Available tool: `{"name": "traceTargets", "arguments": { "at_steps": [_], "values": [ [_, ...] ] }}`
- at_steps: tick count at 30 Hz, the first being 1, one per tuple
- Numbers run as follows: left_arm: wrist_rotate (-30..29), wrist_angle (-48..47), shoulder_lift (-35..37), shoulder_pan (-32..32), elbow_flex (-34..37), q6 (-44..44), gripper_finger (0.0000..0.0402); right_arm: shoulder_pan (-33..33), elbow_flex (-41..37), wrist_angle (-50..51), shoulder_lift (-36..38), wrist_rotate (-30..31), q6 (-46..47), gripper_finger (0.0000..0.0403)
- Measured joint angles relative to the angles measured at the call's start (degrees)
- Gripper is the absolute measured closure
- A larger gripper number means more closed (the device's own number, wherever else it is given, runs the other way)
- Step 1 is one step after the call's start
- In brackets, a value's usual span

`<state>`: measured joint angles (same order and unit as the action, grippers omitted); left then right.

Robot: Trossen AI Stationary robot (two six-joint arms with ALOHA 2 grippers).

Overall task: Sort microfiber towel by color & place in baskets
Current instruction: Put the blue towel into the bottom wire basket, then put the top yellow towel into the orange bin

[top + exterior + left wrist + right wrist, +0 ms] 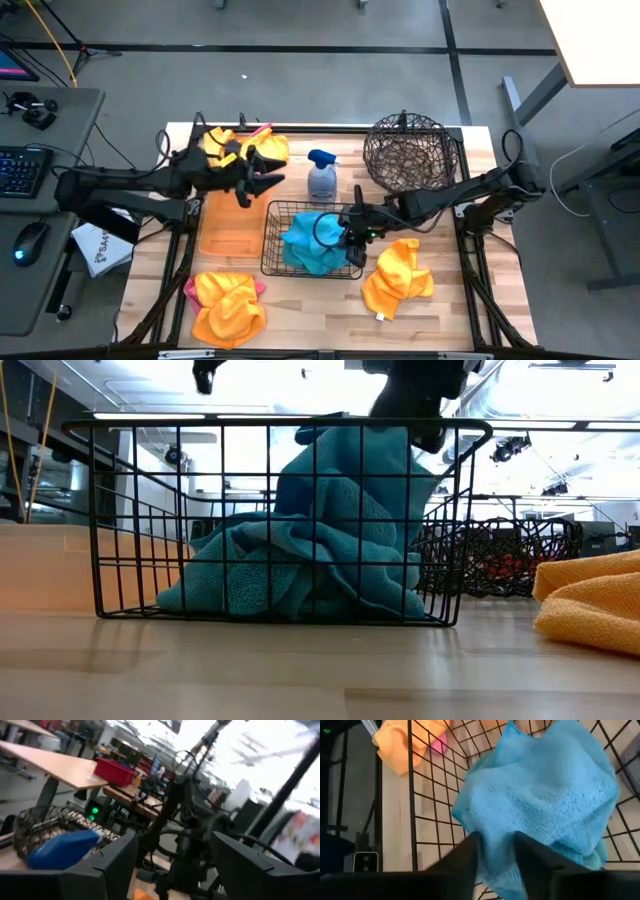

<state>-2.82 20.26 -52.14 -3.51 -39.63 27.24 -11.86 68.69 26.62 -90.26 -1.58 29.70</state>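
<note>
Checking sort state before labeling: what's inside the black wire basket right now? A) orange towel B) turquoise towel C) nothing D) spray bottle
B: a turquoise towel is bunched inside the black wire basket, with the right claw at the basket's edge releasing the cloth, as the right wrist view shows.

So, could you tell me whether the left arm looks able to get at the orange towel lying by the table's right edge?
Probably not easily: the left gripper hangs open at the table's far left, and the black wire basket, the spray bottle and the right gripper lie between it and that orange towel.
</note>
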Motion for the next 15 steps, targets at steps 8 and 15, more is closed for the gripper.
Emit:
{"name": "traceTargets", "arguments": {
  "at_steps": [8, 15],
  "values": [
    [-5.35, -39.72, -4.87, -2.15, -18.55, -10.10, 0.0165, -0.33, 6.89, 7.34, 1.70, -0.54, -7.78, 0.0085],
    [-12.31, -73.19, -13.39, -15.35, -27.93, -1.47, 0.0165, -0.32, 10.42, 11.68, 5.39, 7.60, -12.16, 0.0055]
  ]
}}
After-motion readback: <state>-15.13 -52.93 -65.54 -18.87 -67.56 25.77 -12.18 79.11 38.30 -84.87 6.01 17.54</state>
